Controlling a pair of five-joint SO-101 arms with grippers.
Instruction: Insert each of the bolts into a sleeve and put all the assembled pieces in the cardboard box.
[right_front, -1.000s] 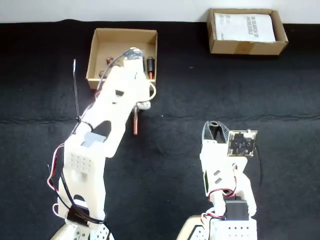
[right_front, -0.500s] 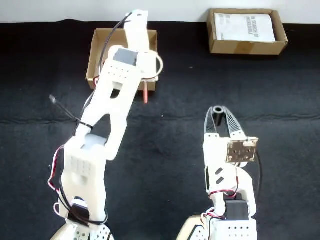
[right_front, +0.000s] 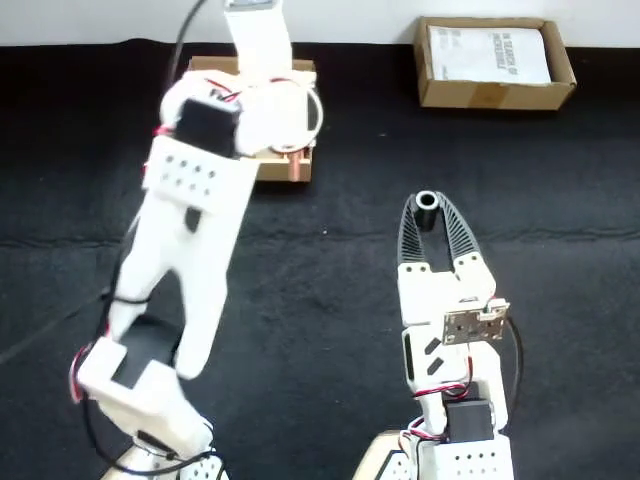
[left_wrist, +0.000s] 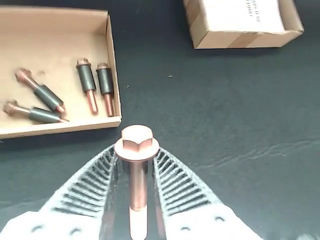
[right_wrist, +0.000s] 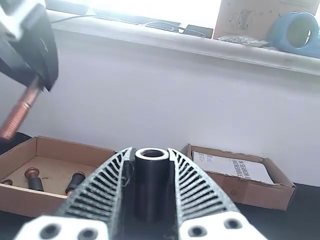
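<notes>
While left end effector (left_wrist: 136, 151) clamps copper hex-head bolt (left_wrist: 137, 190) near brown cardboard box (left_wrist: 60, 127) | right end effector (right_wrist: 151, 151) grips upright black cylindrical sleeve (right_wrist: 151, 186).

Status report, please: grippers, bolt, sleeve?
Left gripper shut on bolt. Right gripper shut on sleeve. Four assembled pieces in cardboard box. Second box aside, not in way.

A box (left_wrist: 50, 45) with four pieces (left_wrist: 42, 95) in it sits at the table's (right_front: 560, 250) far edge, left side. A second box (right_front: 495, 95) sits toward the far right corner. The bolt (left_wrist: 136, 150) hangs over the first box's near right corner, and the sleeve (right_wrist: 151, 180) is nearer, to its right.
</notes>
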